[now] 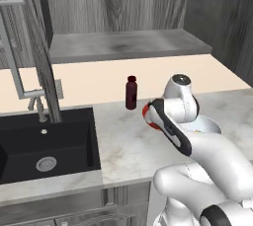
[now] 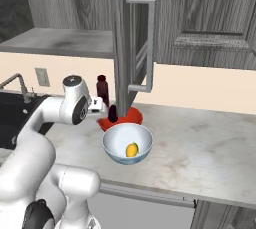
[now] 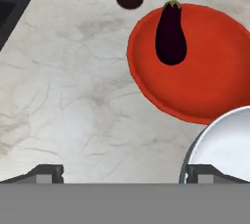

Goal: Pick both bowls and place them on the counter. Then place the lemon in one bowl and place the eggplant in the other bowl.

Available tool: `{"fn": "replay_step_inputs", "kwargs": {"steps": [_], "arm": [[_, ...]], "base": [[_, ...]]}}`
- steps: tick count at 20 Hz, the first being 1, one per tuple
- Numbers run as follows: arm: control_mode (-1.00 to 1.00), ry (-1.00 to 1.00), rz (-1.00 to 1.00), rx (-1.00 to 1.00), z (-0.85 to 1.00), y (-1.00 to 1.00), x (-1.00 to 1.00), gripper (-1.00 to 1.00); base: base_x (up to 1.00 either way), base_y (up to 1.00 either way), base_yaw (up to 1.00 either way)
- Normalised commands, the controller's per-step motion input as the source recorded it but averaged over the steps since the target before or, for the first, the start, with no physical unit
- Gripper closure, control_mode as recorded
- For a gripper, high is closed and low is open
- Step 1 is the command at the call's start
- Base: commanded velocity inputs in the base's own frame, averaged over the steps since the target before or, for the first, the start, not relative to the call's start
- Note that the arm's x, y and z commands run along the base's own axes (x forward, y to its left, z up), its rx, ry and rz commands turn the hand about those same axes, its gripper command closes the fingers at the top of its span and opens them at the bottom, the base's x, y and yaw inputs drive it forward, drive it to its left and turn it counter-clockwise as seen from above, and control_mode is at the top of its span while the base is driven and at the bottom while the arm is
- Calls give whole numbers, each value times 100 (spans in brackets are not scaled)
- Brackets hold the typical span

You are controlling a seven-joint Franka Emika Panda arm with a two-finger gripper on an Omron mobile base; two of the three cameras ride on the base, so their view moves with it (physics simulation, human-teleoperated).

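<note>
White bowl (image 2: 127, 143) w/ lemon (image 2: 131, 149) inside sits nearest, on counter (image 2: 200, 148). Just behind it, red bowl (image 3: 205, 66) holds eggplant (image 3: 170, 30). Gripper (image 3: 124, 173) spread wide, empty, above. Task looks done; only retreat left.

We see the light marbled desk (image 2: 210, 148) carrying a black sink (image 1: 47, 146) at its 9 o'clock end in the left base view. On the desk stands a dark maroon bottle (image 2: 102, 91), upright. At the bottle's 4 o'clock in the right base view the red bowl (image 3: 205, 66) rests flat on the stone, and the white bowl (image 2: 127, 144) sits at the red one's 6 o'clock, rims just beside each other.
</note>
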Motion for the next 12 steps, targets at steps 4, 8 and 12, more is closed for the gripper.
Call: {"fn": "replay_step_inputs", "kwargs": {"steps": [4,8,12], "arm": [[-100,0,0,8,43,3,-67,-100],[-100,0,0,4,49,0,-65,-100],[-100,0,0,0,51,0,-66,-100]], "base": [[0,0,0],[0,0,0],[0,0,0]]}}
